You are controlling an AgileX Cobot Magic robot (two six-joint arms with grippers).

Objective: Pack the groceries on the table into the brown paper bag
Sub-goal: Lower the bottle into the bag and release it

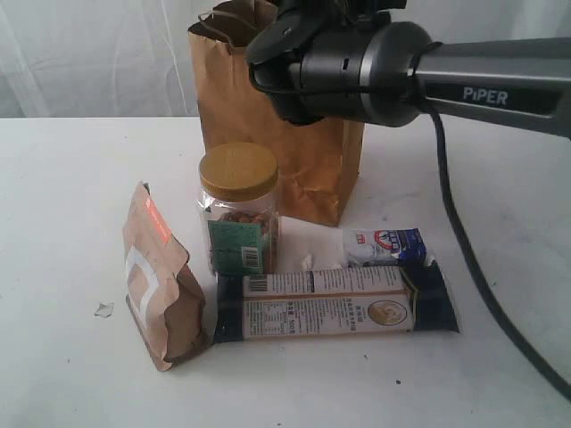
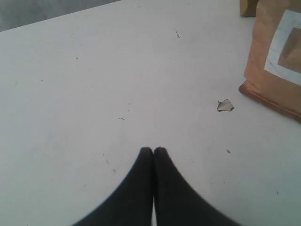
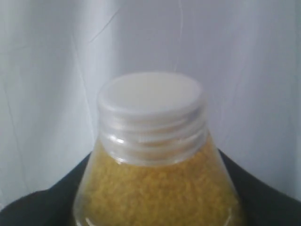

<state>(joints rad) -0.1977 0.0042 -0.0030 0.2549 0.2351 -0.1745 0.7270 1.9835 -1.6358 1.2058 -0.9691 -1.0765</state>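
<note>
Weighing the risks from left to right, we start with the left gripper [image 2: 153, 150], jaws pressed together on nothing, well above the white table [image 2: 94, 70] near a small torn scrap [image 2: 225, 105]. A sweep from there could, we judge, knock the brown pouch [image 1: 161, 285], which stands upright on a narrow base and looks easy to topple. Beside it the clear jar [image 1: 237, 209] stands in front of the brown paper bag [image 1: 312, 169], so a nudged bag could push it. The bigger worry is up at the bag's mouth, where the right gripper [image 3: 155, 212] holds the yellow-grain bottle [image 3: 155, 183] by its body, white cap [image 3: 151, 96] up. The smooth sloped shoulder could slip in the jaws, and a release off centre could catch the paper rim and crumple or tip the light bag. We cannot tell whether the bottle hangs squarely over the opening. Our count, left to right: one scrap, one pouch, one jar, one long packet [image 1: 335, 303] lying flat, one small blue-white packet [image 1: 384, 245], one bag, one bottle. That makes four groceries on the table and one in the air.
</note>
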